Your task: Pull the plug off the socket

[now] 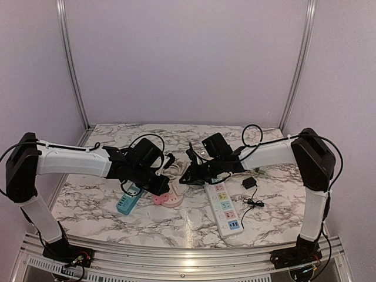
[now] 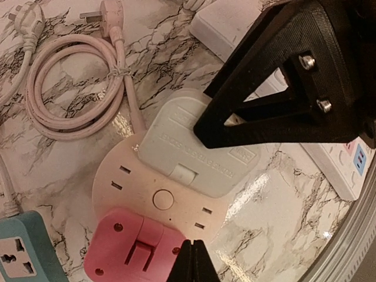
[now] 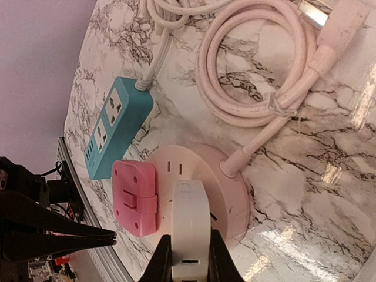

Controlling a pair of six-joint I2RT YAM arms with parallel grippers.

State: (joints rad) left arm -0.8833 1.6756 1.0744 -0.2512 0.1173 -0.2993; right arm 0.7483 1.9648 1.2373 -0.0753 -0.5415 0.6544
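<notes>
Right fingers pinch white rectangular plug, lower end cut off | seated in pale-pink round socket | left fingers closed, empty, mostly out of frame

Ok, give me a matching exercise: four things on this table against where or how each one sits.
1 white plug
2 pink plug
3 teal power strip
4 pink cord

A coiled on the table
B on the round socket, no fingers around it
C between the right gripper's fingers
D flat beside the round socket

Pairs: 1-C, 2-B, 3-D, 4-A.
</notes>
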